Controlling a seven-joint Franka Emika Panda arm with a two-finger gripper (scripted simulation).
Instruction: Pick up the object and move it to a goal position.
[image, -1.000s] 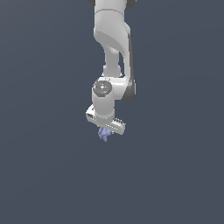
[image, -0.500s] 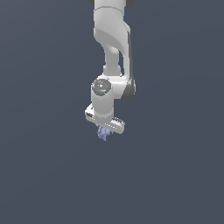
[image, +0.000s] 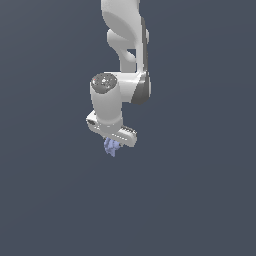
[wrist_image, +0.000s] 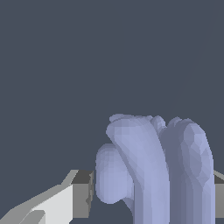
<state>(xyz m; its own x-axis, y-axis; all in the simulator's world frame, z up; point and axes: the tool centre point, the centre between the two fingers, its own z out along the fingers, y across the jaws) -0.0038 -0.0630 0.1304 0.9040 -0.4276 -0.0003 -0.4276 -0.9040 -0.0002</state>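
Note:
The object (image: 111, 147) is a small pale lavender-blue lump with curved ridges. It hangs just under the white hand of the arm in the exterior view. My gripper (image: 113, 146) is shut on the object, and its fingers are mostly hidden behind the hand and the object there. In the wrist view the object (wrist_image: 153, 168) fills the space between the two fingers, with one grey-tipped finger (wrist_image: 81, 192) pressed against its side and the other barely showing at the picture's edge. No goal marker shows in either view.
The white arm (image: 125, 60) rises from the hand to the top of the exterior view. Around it there is only a plain dark blue-grey background.

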